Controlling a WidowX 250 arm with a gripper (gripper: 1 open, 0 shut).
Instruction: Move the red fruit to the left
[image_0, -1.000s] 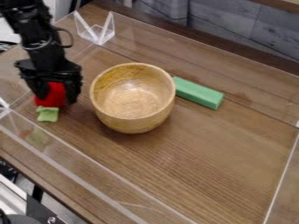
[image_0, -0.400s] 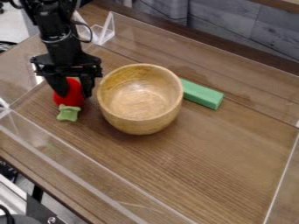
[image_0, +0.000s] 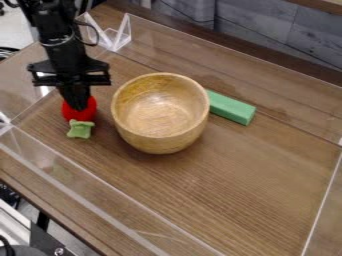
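The red fruit (image_0: 82, 110) is a small matte red piece with a green leafy cap (image_0: 80, 130), resting on the wooden table just left of the wooden bowl (image_0: 160, 112). My black gripper (image_0: 78, 100) points straight down onto it. Its fingers are drawn together on the fruit's upper part, so only the lower red half and the cap show. The fruit still touches the table.
A flat green block (image_0: 230, 107) lies right of the bowl. Clear plastic walls (image_0: 112, 35) ring the table (image_0: 227, 175). The bowl's rim is close to the gripper's right side.
The fingers stood wide apart on either side of the fruit and have now closed onto it. The hand has rolled slightly and hardly shifted.
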